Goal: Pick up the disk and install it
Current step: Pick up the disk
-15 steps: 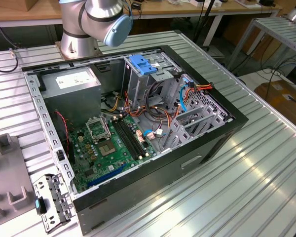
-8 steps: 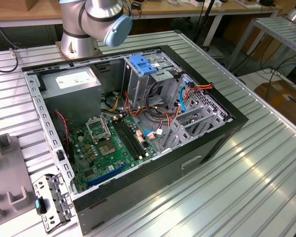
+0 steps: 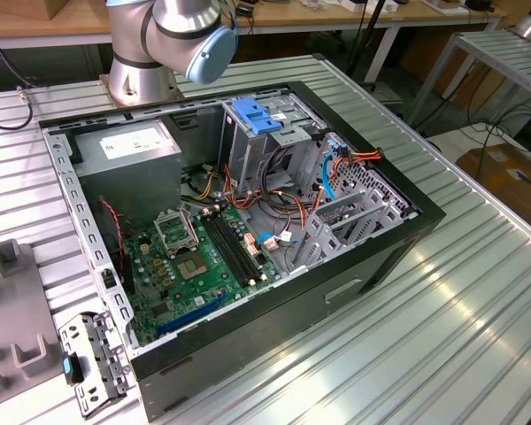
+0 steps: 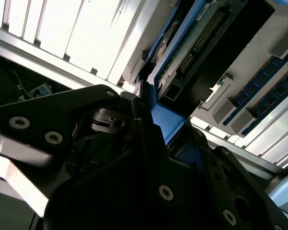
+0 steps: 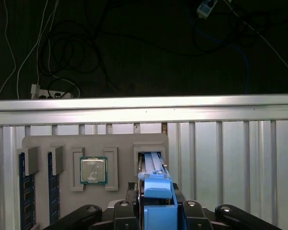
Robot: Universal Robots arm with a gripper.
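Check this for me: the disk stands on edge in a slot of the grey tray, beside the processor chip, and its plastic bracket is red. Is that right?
Not quite: the bracket is blue, not red. In the first wrist view the disk stands on edge in a slot of the grey tray, beside the processor chip.

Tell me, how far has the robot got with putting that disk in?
Nothing looks finished yet. In hand: the fingers are shut on the disk, gripping its blue bracket, at its slot in the grey tray. Left: the whole install, since the disk is not yet in the open computer case.
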